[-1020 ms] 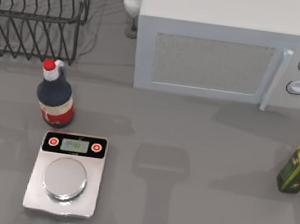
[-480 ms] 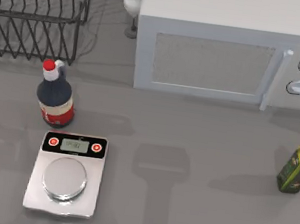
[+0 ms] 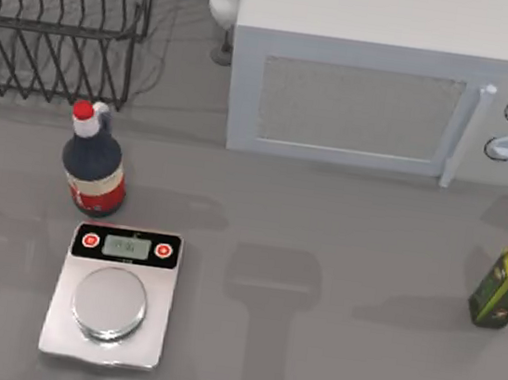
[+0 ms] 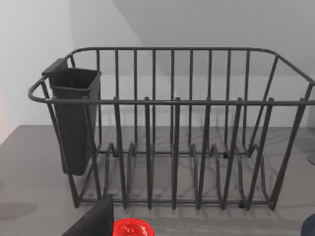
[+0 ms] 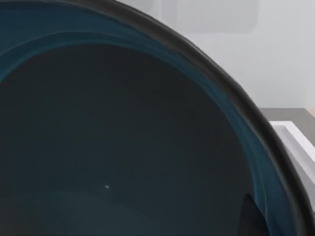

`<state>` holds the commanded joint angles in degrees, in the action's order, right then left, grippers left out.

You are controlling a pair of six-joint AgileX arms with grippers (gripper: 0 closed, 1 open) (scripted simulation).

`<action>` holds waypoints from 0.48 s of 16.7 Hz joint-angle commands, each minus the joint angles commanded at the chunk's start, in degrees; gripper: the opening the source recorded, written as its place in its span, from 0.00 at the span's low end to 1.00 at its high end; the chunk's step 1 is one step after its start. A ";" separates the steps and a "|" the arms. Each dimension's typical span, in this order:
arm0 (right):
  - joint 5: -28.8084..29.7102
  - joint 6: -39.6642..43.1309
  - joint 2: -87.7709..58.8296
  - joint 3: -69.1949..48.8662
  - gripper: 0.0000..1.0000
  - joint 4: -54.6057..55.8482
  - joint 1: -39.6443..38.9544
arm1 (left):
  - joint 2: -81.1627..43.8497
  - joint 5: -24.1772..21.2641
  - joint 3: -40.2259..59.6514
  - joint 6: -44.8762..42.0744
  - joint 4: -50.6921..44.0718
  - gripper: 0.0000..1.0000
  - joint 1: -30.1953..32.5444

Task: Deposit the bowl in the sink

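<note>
1. The bowl (image 5: 123, 147) is coloured dark teal-blue inside, with a dark rim.
2. The scale (image 3: 111, 295) is finished in silver, with a black panel and two red buttons.
3. The dark bottle (image 3: 95, 162) is capped in red.
4. The counter (image 3: 327, 350) is rendered plain grey.

- Top cam: overhead, looks down at a slant on table (image 3: 348, 259); rack (image 3: 60, 24) at back left.
- L wrist cam: low, level, faces rack (image 4: 172, 137) side-on; shares it w/ top cam.
- R wrist cam: v. close, looks into bowl (image 5: 123, 147).
</note>
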<state>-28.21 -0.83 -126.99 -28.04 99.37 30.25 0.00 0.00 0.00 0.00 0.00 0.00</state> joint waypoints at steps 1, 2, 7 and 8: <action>0.00 0.00 0.00 0.00 0.00 0.00 0.00 | 0.00 0.00 0.00 0.00 0.00 1.00 0.00; 0.00 0.00 0.00 0.00 0.00 0.00 0.00 | 0.00 0.00 0.00 0.00 0.00 1.00 0.00; 0.00 0.00 0.00 0.00 0.38 0.00 0.00 | 0.00 0.00 0.00 0.00 0.00 1.00 0.00; 0.00 0.00 0.00 0.00 0.45 0.00 0.00 | 0.00 0.00 0.00 0.00 0.00 1.00 0.00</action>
<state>-28.21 -0.83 -126.99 -28.04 99.37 30.25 0.00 0.00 0.00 0.00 0.00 0.00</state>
